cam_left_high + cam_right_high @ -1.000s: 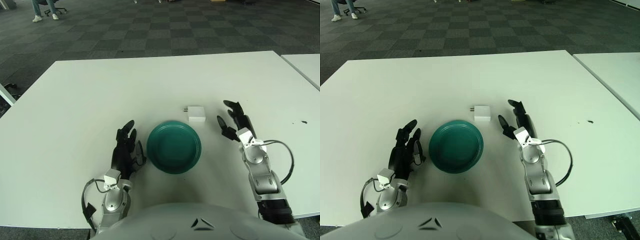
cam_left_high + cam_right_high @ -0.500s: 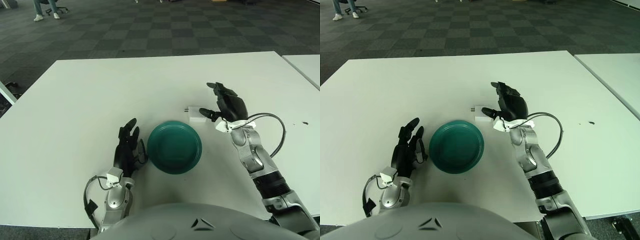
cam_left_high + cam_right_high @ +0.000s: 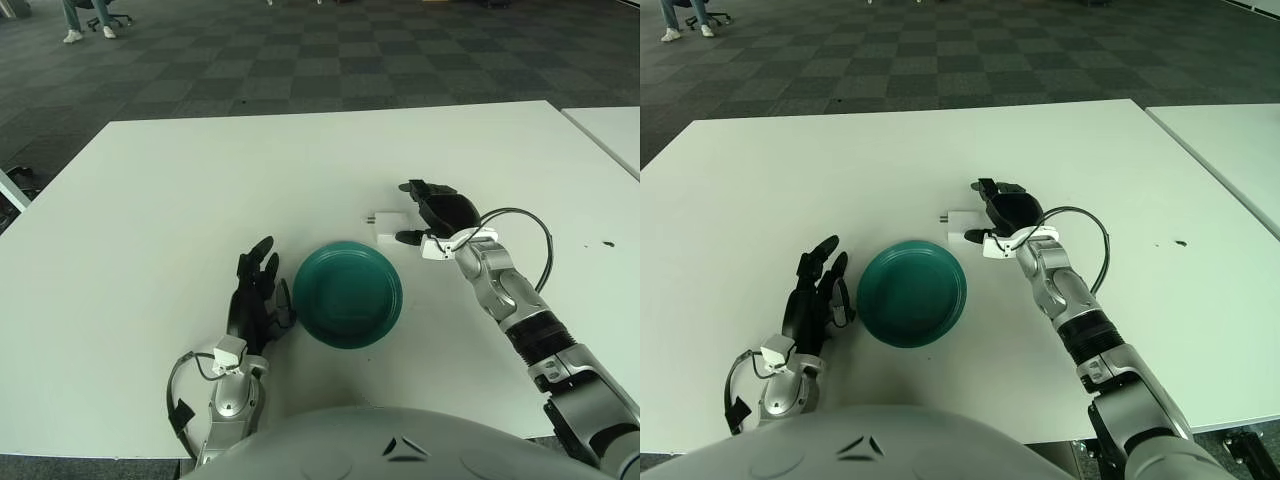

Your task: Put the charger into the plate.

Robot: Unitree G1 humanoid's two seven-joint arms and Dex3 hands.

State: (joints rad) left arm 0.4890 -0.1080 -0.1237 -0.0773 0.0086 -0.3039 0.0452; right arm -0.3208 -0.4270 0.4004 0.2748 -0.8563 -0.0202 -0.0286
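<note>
A small white charger (image 3: 387,221) lies on the white table just beyond the right side of the round teal plate (image 3: 312,318). My right hand (image 3: 416,214) hovers over the charger's right end. Its dark fingers arch above the charger and its thumb lies at the near side, not closed on it. Part of the charger is hidden under the hand, as the right eye view (image 3: 958,221) also shows. The plate is empty. My left hand (image 3: 255,293) hovers above the table just left of the plate, fingers relaxed and holding nothing.
A second white table (image 3: 612,132) stands apart at the right edge. A small dark speck (image 3: 608,243) lies on the table to the right. A black cable loops at my right wrist (image 3: 530,235). Carpet floor lies beyond the far edge.
My right hand has swung from beside the plate forward and to the left, and is now over the charger. The left hand, plate and charger have not moved.
</note>
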